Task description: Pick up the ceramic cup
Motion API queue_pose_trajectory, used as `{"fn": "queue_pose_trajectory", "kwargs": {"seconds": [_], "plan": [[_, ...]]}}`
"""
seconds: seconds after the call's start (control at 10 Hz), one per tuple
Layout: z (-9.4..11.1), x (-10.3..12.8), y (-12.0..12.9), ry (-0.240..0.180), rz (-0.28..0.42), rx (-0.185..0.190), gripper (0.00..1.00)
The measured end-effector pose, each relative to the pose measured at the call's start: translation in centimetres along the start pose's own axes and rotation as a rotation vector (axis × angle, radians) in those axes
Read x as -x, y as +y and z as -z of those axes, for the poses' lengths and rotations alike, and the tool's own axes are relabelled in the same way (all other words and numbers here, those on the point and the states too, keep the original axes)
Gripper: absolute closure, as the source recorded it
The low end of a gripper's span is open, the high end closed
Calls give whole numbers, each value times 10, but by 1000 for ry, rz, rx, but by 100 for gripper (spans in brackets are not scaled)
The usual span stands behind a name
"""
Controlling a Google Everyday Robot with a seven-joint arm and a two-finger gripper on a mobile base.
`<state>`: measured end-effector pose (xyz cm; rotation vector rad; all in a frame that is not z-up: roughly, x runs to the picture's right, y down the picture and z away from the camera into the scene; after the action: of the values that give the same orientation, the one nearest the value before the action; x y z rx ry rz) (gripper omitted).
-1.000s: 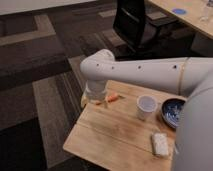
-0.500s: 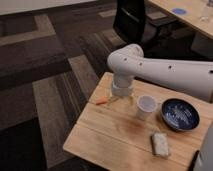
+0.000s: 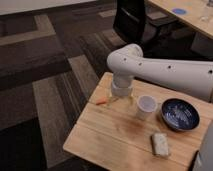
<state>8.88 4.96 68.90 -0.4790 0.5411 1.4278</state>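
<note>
- Camera view, high and angled down: light wooden tabletop [image 3: 107, 137] in the lower right, standing on dark carpet [image 3: 45, 75] with paler stripes.
- White robot arm [image 3: 165, 70] reaching in from the right edge, bent at a rounded elbow, wrist pointing straight down over the far left part of the tabletop.
- Under the wrist, gripper [image 3: 121, 100] high over the wood, close to the far edge. Partly open.
- White ceramic cup [image 3: 146, 106] upright on the tabletop, open rim up, plain and handleless. Just beside the gripper on its right, apart from it, slightly nearer the camera.
- Wide dark blue bowl [image 3: 180, 114] to the right of the ceramic cup, near it but not touching, upright, with pale glints on its inside.
- Small orange object [image 3: 102, 101] lying on the wood just left of the gripper, near the left edge of the tabletop. Kind not identifiable.
- Pale rectangular packet [image 3: 160, 144] lying flat toward the near edge, in front of the gap between ceramic cup and dark blue bowl, apart from both.
- Black office chair [image 3: 132, 22] on the carpet behind the tabletop, upper centre.
- Second light wooden desk [image 3: 190, 22] at upper right, with a flat blue disc [image 3: 179, 10] on it.
</note>
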Motion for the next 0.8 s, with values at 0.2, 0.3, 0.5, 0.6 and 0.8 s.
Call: {"fn": "queue_pose_trajectory", "kwargs": {"seconds": [0.2, 0.3, 0.5, 0.6, 0.8], "plan": [[8, 9, -29, -30, -27, -84, 35], [8, 9, -35, -32, -36, -89, 35], [2, 10, -52, -26, -41, -106, 35], [-4, 9, -63, -17, -45, -111, 35], [-13, 13, -72, -15, -42, -104, 35]]}}
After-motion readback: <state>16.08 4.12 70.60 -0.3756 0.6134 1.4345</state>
